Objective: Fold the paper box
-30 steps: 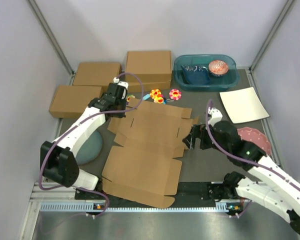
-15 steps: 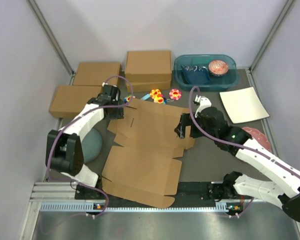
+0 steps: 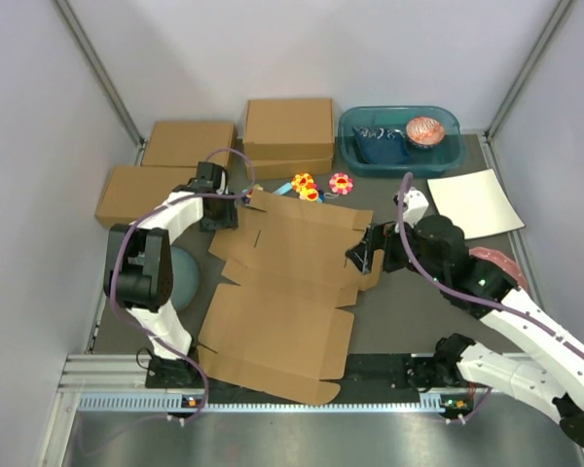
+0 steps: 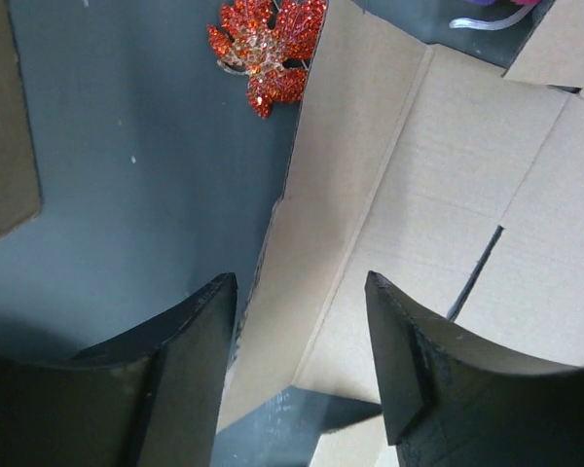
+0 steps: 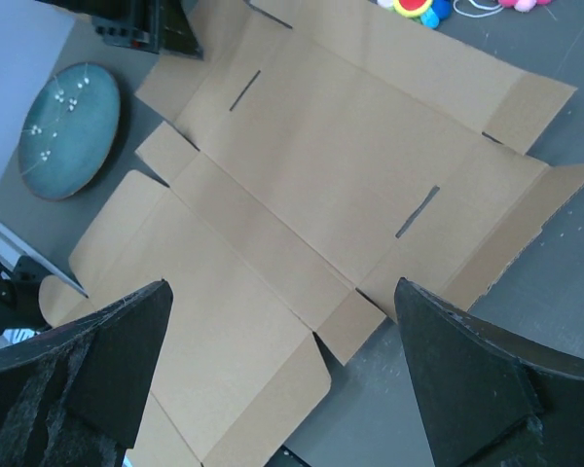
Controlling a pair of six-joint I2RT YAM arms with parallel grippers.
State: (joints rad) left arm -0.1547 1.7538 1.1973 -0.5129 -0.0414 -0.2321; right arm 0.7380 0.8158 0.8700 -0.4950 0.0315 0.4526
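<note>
the paper box (image 3: 282,282) lies unfolded and flat on the counter (image 3: 409,311) between the two arms, its large lid panel toward the bases and its slotted panels and side flaps toward the far side. judging by the plain brown board, it is light and fairly stiff across a panel yet gives readily along its scored creases. pushed at one spot, it would likely slide on the counter sooner than bend, and a thin flap could crumple under a hard pinch. the best places to take hold look like the free edges of the outer flaps, close to a crease, with the other hand pressing the neighbouring panel down. the left hand (image 4: 297,292) is spread, with nothing pinched. in its wrist view the long flap at the box's far-left edge runs beneath the gap, one finger over bare counter and the other over cardboard, with a red glittery ornament (image 4: 268,44) just beyond the flap. whether the fingertips touch the board i cannot tell. the right hand (image 5: 282,292) is spread wide and holds nothing — it hangs over the box's right-hand flaps, looking across the slotted centre panel, with a teal plate (image 5: 68,131) beside the box's left edge.
</note>
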